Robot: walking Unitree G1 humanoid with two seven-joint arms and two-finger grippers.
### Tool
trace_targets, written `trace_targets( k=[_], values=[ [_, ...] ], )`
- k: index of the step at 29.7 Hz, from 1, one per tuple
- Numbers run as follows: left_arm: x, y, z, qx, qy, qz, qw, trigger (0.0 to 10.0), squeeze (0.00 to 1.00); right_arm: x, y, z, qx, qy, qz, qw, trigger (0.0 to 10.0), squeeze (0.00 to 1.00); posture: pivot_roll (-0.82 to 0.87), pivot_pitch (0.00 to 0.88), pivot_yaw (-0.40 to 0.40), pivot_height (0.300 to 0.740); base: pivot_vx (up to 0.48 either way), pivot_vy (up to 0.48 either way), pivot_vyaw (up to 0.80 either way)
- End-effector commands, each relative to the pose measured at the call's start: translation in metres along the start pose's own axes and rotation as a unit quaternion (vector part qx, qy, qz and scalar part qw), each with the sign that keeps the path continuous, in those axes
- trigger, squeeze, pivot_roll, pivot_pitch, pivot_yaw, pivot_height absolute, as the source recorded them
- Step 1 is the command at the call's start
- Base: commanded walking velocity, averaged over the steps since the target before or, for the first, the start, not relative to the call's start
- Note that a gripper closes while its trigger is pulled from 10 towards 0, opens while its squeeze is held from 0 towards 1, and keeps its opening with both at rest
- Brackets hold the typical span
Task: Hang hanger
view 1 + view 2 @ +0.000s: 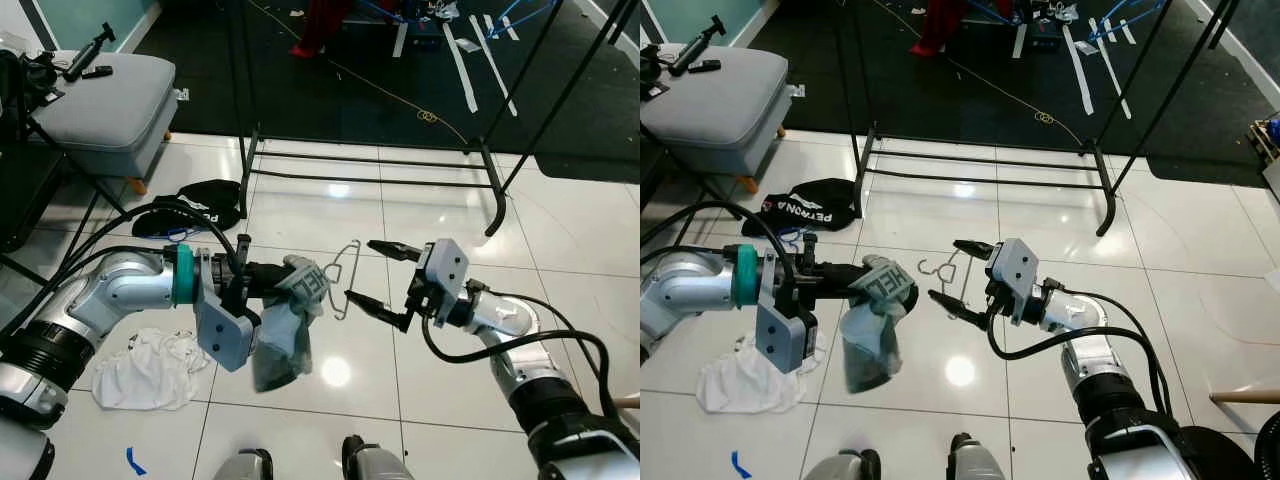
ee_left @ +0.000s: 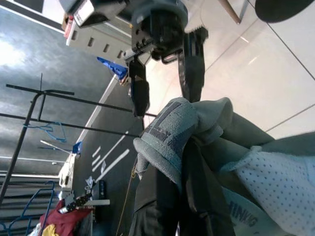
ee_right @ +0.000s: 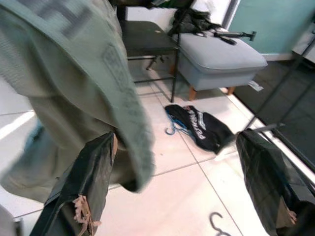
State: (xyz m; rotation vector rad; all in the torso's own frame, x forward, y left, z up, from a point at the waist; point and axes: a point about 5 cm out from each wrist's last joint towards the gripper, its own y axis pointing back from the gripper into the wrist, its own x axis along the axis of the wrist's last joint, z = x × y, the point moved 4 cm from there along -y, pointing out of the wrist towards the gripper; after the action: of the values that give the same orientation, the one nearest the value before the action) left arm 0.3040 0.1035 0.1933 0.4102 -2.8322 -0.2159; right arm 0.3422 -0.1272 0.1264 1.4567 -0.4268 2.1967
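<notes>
Left gripper (image 1: 262, 279) fingers clamped on grey garment (image 1: 290, 325), held above floor; right gripper (image 1: 383, 282) fingers wide apart, empty, well above wire hanger on floor; black rack (image 1: 370, 160) beyond, well apart

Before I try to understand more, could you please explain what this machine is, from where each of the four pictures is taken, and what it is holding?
This is a humanoid robot with two silver arms, each ending in a hand of two long black fingers. The two wide pictures come from cameras in its head, looking down at a white tiled floor. The other two come from cameras on its wrists, looking along the fingers.

The left hand is shut on a grey-green garment. The right hand is open, its fingers around empty air, well above a wire hanger on the floor.

On the floor lie a black garment and a white cloth. Behind stand a black clothes rack and a grey footstool.
</notes>
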Motion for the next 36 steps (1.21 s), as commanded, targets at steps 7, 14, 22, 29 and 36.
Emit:
trace_targets(
  k=[7,14,22,29,36],
  values=[
    [0.015,-0.006,-0.008,0.005,0.008,0.028,1.0,0.0,0.0,-0.009,-0.007,-0.017,0.032,-0.018,0.001,0.999,10.0,0.0,0.02,0.077,0.022,0.74,0.0,0.0,0.0],
    [0.018,-0.008,-0.01,0.009,0.013,0.034,0.999,0.0,0.0,-0.009,-0.012,-0.017,0.027,-0.012,-0.003,1.0,10.0,0.0,0.02,0.081,0.023,0.74,0.0,0.0,0.0],
    [0.024,-0.009,-0.014,0.016,0.019,0.044,0.999,0.0,0.0,-0.007,-0.022,-0.003,-0.024,-0.002,-0.007,1.0,0.7,0.0,0.02,0.085,0.023,0.74,0.0,0.0,0.0],
    [0.028,-0.011,-0.018,0.021,0.027,0.049,0.998,0.0,0.0,-0.013,-0.024,-0.007,-0.016,-0.019,-0.021,0.999,0.0,0.0,0.02,0.088,0.022,0.74,0.0,0.0,0.0],
    [0.03,-0.012,-0.021,0.026,0.032,0.053,0.998,0.0,0.0,-0.018,-0.027,-0.019,0.015,-0.027,-0.027,0.999,3.8,0.0,0.02,0.091,0.023,0.74,0.0,0.0,0.0]
  ],
)
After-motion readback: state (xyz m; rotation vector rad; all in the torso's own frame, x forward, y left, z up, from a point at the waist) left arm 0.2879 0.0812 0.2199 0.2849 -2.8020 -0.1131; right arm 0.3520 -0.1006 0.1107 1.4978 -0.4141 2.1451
